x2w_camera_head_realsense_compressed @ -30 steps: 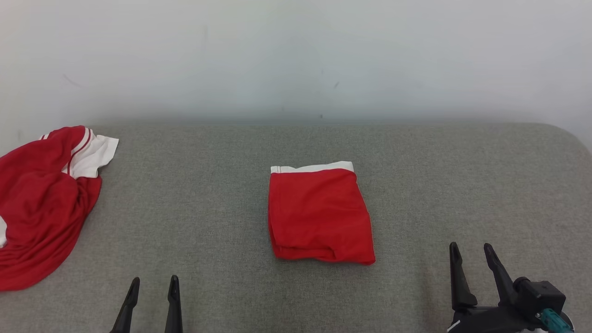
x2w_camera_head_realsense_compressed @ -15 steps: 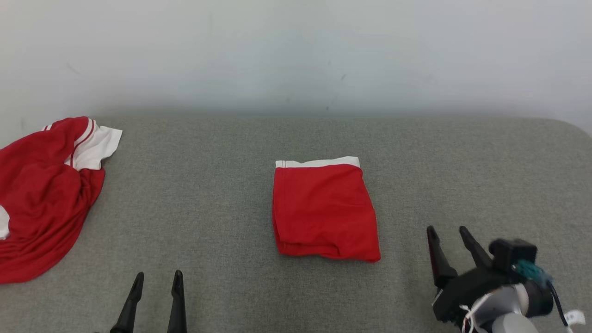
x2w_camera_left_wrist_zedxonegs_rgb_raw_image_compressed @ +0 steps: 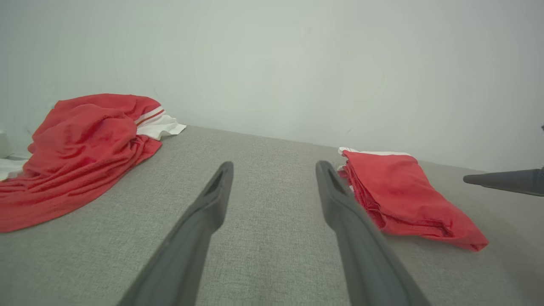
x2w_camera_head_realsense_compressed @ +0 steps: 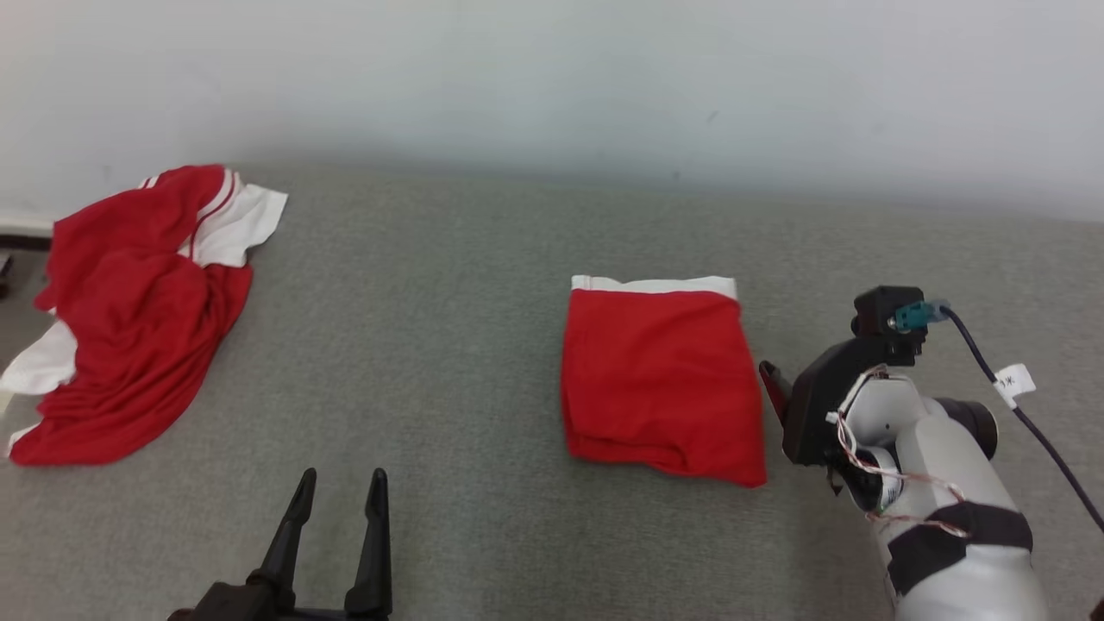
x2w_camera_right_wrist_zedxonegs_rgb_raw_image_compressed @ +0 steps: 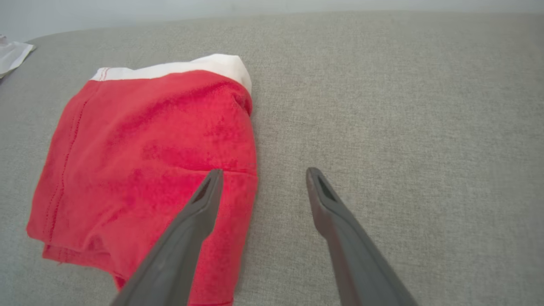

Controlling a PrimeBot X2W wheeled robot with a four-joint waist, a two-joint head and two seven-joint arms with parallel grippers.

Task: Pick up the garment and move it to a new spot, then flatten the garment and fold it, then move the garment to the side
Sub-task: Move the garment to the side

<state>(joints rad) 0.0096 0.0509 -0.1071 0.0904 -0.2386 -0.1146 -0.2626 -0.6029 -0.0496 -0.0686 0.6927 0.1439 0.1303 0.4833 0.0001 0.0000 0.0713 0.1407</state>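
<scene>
**A:** Head view first: where is the garment?

**B:** The folded garment (x2w_camera_head_realsense_compressed: 660, 375) lies in the middle of the grey counter (x2w_camera_head_realsense_compressed: 431, 285). Its white band faces the wall (x2w_camera_head_realsense_compressed: 552, 78), and it is well apart from the crumpled heap (x2w_camera_head_realsense_compressed: 129, 319) at the far left. The right claw (x2w_camera_head_realsense_compressed: 772, 379) sits just beside its right edge. The folding looks done, so I judge the claw is lining up to take that edge and carry the garment aside.

**A:** And the left claw?

**B:** The left claw (x2w_camera_head_realsense_compressed: 343, 474) is spread and empty, low at the near left. It is clear of both cloths, probably parked out of the way.

**A:** Left wrist view?

**B:** Its fingers stand wide over bare counter, with the heap to their left and the folded garment to their right. A dark finger of the other claw pokes in at the right border.

**A:** Right wrist view?

**B:** That claw is spread and holds nothing. One finger lies over the red edge and the other over bare counter, so it straddles the hem. I can't tell whether it touches the cloth.

**A:** Compared with a second ago?

**B:** The whole head picture has slid, so the camera turned. Apart from that, the right claw was at the lower right, well apart from the garment, and has now swung in beside it. The garment keeps its shape and the left claw its pose.
</scene>
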